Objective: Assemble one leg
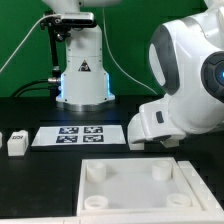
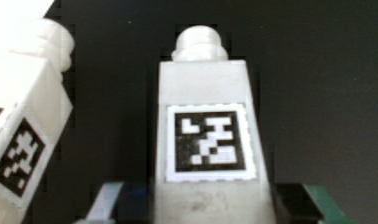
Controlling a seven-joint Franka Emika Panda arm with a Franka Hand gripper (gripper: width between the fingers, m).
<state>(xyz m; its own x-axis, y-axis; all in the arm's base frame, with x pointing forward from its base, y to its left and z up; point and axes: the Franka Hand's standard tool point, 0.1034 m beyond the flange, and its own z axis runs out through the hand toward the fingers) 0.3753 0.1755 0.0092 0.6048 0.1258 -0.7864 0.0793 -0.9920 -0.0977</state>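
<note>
White plastic tagged rectangular leg (image 2: 207, 120) lies on the black counter (image 2: 115, 60), clasped by the two-finger gripper (image 2: 207, 204).
Nearest the front edge sits the large white square socketed part (image 1: 130, 185); beyond, toward the right edge, the leg looks light, rigid, slick: pinch its flat sides mid-length.

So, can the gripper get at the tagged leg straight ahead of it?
Yes. The leg lies between the fingers of the gripper with nothing over it; the neighbouring leg sits apart, outside them. The jaws have closed on the leg.
</note>
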